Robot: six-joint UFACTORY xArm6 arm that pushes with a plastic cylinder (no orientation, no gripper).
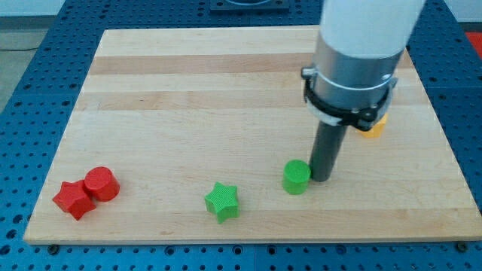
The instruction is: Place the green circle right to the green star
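The green circle sits on the wooden board near the view's bottom, right of centre. The green star lies to its lower left, about a block's width apart from it. My tip stands on the board just right of the green circle, touching or almost touching its right side. The dark rod rises from there into the grey and white arm at the view's top right.
A red star and a red circle sit touching each other at the view's bottom left. A yellow block shows partly behind the arm at the right; its shape is hidden. Blue perforated table surrounds the board.
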